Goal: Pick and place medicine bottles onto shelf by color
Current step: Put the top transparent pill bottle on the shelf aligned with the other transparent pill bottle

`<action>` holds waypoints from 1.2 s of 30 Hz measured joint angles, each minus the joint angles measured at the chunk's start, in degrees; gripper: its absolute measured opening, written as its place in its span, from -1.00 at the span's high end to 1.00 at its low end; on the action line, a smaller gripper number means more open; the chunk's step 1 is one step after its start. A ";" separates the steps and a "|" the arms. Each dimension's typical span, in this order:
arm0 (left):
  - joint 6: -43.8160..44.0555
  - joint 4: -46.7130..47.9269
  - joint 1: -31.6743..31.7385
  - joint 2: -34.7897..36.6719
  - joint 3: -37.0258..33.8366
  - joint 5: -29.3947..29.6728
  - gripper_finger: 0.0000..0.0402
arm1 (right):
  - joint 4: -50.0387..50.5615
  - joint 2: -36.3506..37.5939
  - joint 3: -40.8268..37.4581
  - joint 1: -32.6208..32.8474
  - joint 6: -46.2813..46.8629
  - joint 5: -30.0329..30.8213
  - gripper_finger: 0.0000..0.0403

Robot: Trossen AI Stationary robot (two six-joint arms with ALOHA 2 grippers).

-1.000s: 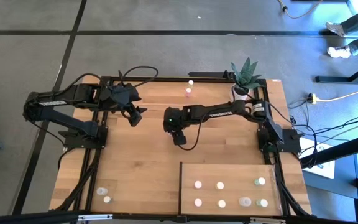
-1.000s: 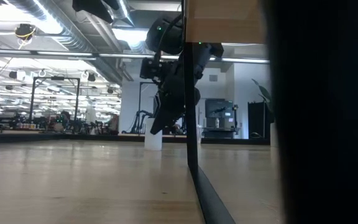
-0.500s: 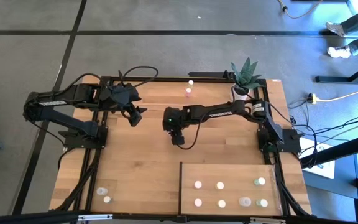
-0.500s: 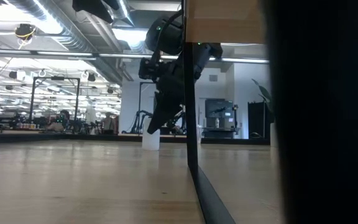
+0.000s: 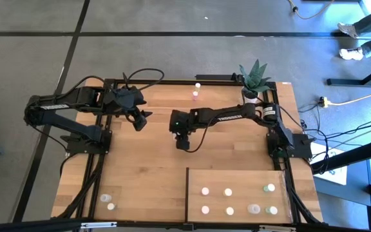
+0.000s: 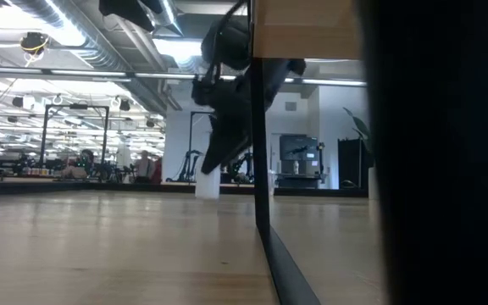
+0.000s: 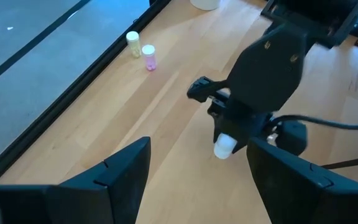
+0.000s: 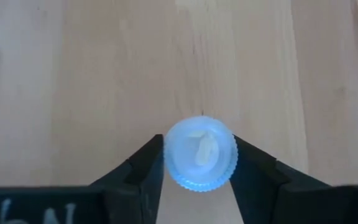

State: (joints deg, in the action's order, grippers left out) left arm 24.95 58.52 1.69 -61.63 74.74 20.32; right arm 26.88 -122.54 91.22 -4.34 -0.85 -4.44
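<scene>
High view, right gripper (image 5: 183,143): centre of the frame, over the planked table (image 5: 140,167); its fingers cannot be made out from above.
High view, left gripper (image 5: 140,122): left of centre, upper half, apart from the right one.
High view, shelf (image 5: 237,177): pale panel at lower right, carrying seven small bottles in two rows, caps up.
High view, pink bottle (image 5: 195,96): upper centre near the table's far edge, with a pale bottle (image 5: 198,85) just above it.
High view, loose bottles (image 5: 108,202): two at the lower left corner of the table.
High view, plant (image 5: 253,78): upper right corner of the table.
Low view, right gripper (image 6: 219,148): hangs left of centre, pointing down; a white bottle (image 6: 208,183) stands upright under it, long axis vertical. Whether it touches the table I cannot tell.
Left wrist view, left gripper (image 7: 197,186): released, fingers spread wide at the bottom with nothing between them.
Left wrist view, white bottle (image 7: 225,145): centre, at the tip of the right gripper (image 7: 241,134).
Right wrist view, right gripper (image 8: 197,163): clenched on the white bottle (image 8: 200,162), one finger on each side of its ribbed cap; the cap faces the camera, so the long axis runs straight down toward the wood.
</scene>
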 joint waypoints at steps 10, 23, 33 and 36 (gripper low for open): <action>-0.02 0.28 0.00 0.00 0.00 0.00 -0.29 | 6.18 9.58 0.04 0.07 5.85 0.31 0.21; -0.07 0.06 -0.02 -0.45 0.00 -2.34 -0.29 | 23.03 27.66 0.13 4.06 12.82 8.42 0.21; -0.09 -2.79 -0.21 -1.62 0.00 -3.28 -0.29 | 31.55 40.97 0.17 9.80 9.42 4.05 0.21; -2.23 -4.97 -1.20 -2.23 0.00 -4.42 -0.29 | 32.40 44.04 0.17 12.41 5.69 3.44 0.21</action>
State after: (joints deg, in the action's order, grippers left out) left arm 22.72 53.56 0.50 -63.85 74.74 15.89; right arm 59.28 -78.50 91.39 8.07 4.83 -0.99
